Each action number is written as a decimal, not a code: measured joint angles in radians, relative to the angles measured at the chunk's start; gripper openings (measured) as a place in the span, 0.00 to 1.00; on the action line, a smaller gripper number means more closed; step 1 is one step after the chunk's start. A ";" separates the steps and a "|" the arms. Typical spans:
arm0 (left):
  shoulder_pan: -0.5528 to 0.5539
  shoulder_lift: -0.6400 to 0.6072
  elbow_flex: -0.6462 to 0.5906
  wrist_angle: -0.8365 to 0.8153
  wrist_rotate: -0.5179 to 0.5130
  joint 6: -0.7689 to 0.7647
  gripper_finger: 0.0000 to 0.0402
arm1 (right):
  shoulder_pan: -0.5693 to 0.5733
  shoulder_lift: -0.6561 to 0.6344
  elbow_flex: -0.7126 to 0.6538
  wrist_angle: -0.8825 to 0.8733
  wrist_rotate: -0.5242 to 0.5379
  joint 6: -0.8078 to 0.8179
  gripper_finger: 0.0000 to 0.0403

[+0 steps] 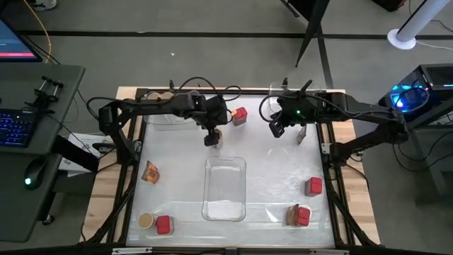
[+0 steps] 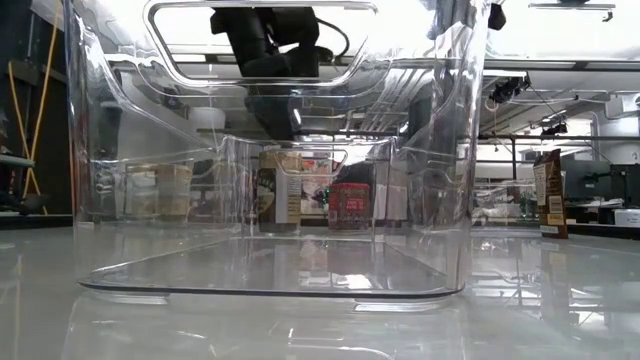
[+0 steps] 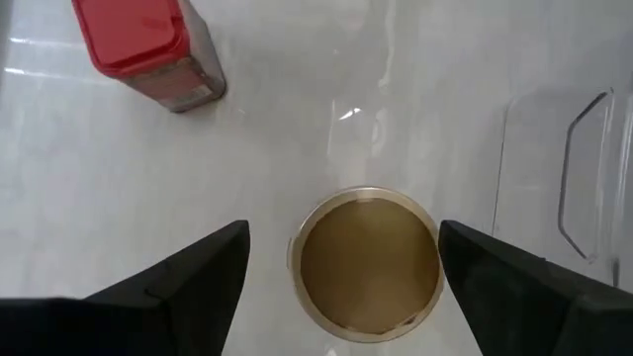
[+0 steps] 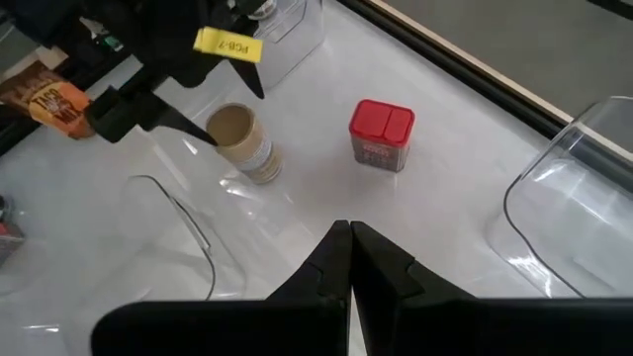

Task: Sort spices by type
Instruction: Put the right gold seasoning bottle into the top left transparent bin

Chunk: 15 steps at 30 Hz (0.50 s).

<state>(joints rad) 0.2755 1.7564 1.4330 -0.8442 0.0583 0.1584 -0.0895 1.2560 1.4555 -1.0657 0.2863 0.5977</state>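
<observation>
A round jar with a tan lid [image 3: 368, 259] stands upright on the white table, just beyond the middle clear tray [image 1: 225, 188]. My left gripper [image 1: 211, 138] hangs over the jar, pointing steeply down and open. One finger [image 3: 188, 277] stands on each side of the lid with a gap to it. A red boxy container [image 3: 148, 49] stands close by, toward the far edge [image 1: 239, 115]. My right gripper [image 4: 351, 247] is shut and empty, raised above the table to the right of the red container [image 4: 381, 133]. It looks toward the jar [image 4: 242, 138].
A foil packet [image 1: 150, 171] lies at the left. A jar [image 1: 146, 221] and a red container [image 1: 163, 225] stand near left. A red container [image 1: 314, 186] and a packet beside another red container [image 1: 297, 214] are at the right. A clear tray [image 1: 166, 106] stands at the far left.
</observation>
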 joint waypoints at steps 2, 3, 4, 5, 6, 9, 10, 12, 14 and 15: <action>0.010 -0.003 0.000 -0.007 0.053 -0.013 0.79 | 0.000 0.000 0.000 0.000 0.000 -0.014 0.00; 0.014 -0.004 0.000 -0.006 0.085 -0.020 0.79 | 0.000 0.000 0.000 0.000 0.000 -0.019 0.00; 0.016 -0.007 0.000 -0.007 0.110 -0.021 0.79 | 0.000 0.000 0.000 0.000 0.001 -0.020 0.00; 0.018 -0.008 0.000 -0.012 0.124 -0.012 0.78 | 0.000 0.000 0.000 -0.001 0.001 -0.022 0.00; 0.019 -0.008 0.000 -0.016 0.128 0.006 0.78 | 0.000 0.000 0.000 -0.001 0.002 -0.023 0.00; 0.010 -0.008 0.000 -0.024 0.105 0.067 0.78 | 0.000 0.000 0.000 -0.003 0.002 -0.039 0.00; 0.006 -0.008 0.000 -0.025 0.096 0.085 0.78 | 0.000 0.000 0.000 -0.003 0.001 -0.044 0.00; -0.004 -0.008 0.000 -0.022 0.089 0.106 0.78 | 0.000 0.000 0.000 -0.004 0.001 -0.049 0.00; -0.013 -0.008 0.000 -0.024 0.088 0.109 0.78 | 0.000 0.000 0.000 -0.008 0.001 -0.055 0.00; -0.018 -0.008 0.000 -0.025 0.081 0.111 0.78 | 0.000 0.000 0.000 -0.008 0.001 -0.057 0.00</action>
<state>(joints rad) 0.2576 1.7481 1.4330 -0.8695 0.1392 0.2690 -0.0895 1.2560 1.4555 -1.0737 0.2874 0.5411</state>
